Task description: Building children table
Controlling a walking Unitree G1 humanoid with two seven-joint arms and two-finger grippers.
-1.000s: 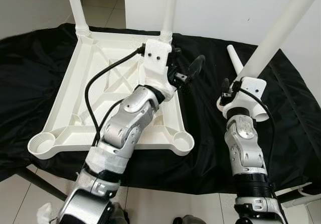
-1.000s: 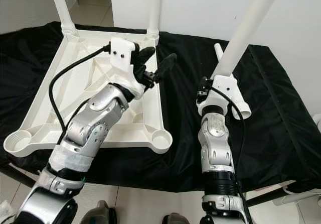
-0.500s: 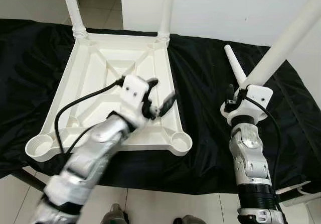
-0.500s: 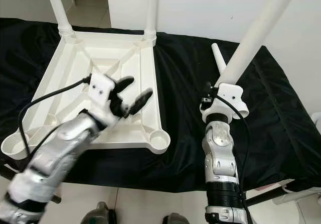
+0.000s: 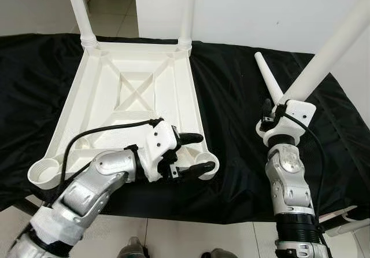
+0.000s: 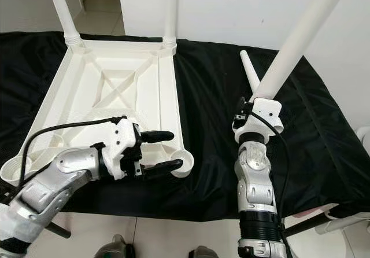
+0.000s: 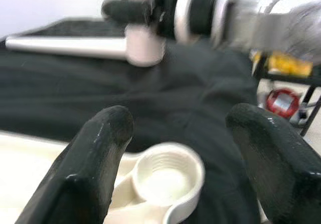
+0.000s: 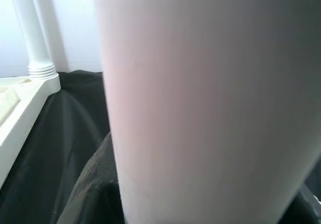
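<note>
A white children's table [image 5: 139, 84] lies upside down on a black cloth. Two white legs [image 5: 78, 9] [image 5: 187, 9] stand in its far corners. The near-left socket [image 5: 45, 171] and near-right socket [image 5: 208, 166] hold nothing. My left gripper [image 5: 199, 153] is open at the near-right corner, one finger on each side of that socket [image 7: 168, 179]. My right gripper [image 6: 250, 110] is shut on a third white leg [image 5: 329, 44], which tilts up and to the right. That leg [image 8: 200, 98] covers most of the right wrist view. A fourth leg [image 5: 267, 76] lies loose on the cloth.
The black cloth [image 5: 231, 102] drapes over the front edge, with tiled floor below. A white wall stands close behind. A white tube frame [image 5: 352, 226] shows at the lower right. A red object [image 7: 283, 101] sits on the floor beyond the cloth.
My left arm has drawn back from the table's far-right corner to its near-right socket, fingers staying open. The right gripper keeps hold of the leg. The camera has shifted slightly.
</note>
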